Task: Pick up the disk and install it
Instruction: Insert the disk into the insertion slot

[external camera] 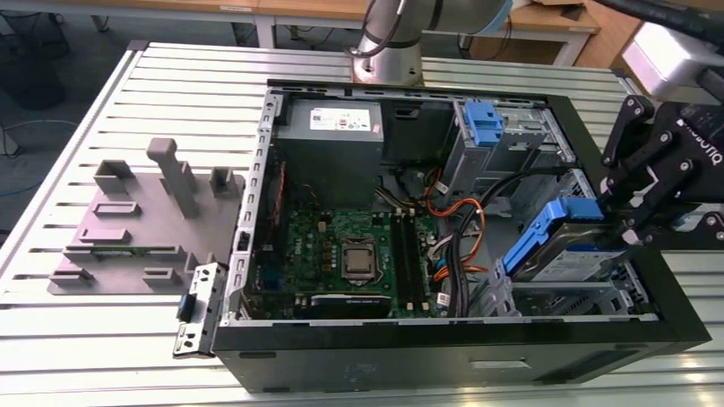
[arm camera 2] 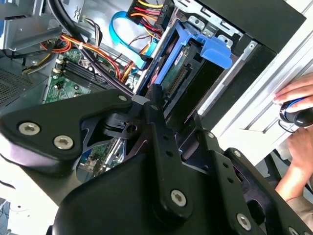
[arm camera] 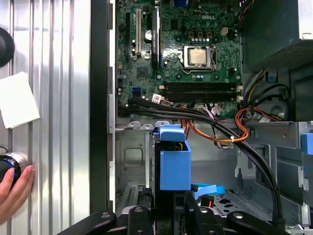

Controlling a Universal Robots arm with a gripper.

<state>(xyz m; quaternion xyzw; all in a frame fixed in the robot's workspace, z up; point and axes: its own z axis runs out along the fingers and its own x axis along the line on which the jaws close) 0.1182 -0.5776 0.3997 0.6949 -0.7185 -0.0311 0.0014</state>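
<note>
I am clamping my gripper (arm camera: 168,216) around the disk (arm camera: 174,169). In the first wrist view my fingers (arm camera: 139,218) are pressing on both of its flat sides, and its blue side rail is standing up edge-on between them. In the exterior view the disk is hanging tilted, blue rail uppermost, just above the silver drive cage (external camera: 571,298). The cage is sitting in the near corner of the open computer case (external camera: 453,356), on the exterior view's right.

Just past the disk, a bundle of black cables (arm camera: 195,115) and an orange cable (arm camera: 243,120) are running across the gap. Beyond them the green motherboard (arm camera: 171,63) is lying flat on the case floor, with its bare processor (arm camera: 198,56) showing near the middle.

Farther on, the grey power-supply box (external camera: 334,127) is sitting against the back wall. A bare blue bracket (external camera: 483,123) is sitting in the bay at the far corner, on the exterior view's right.

Outside the case, on the slatted aluminium table (external camera: 192,68), a grey fixture plate (external camera: 125,229) is lying on the exterior view's left. In the first wrist view a person's hand (arm camera: 14,188) is resting on the table beside the case, touching a dark round object (arm camera: 5,169). A white sheet (arm camera: 17,100) is lying near it.
</note>
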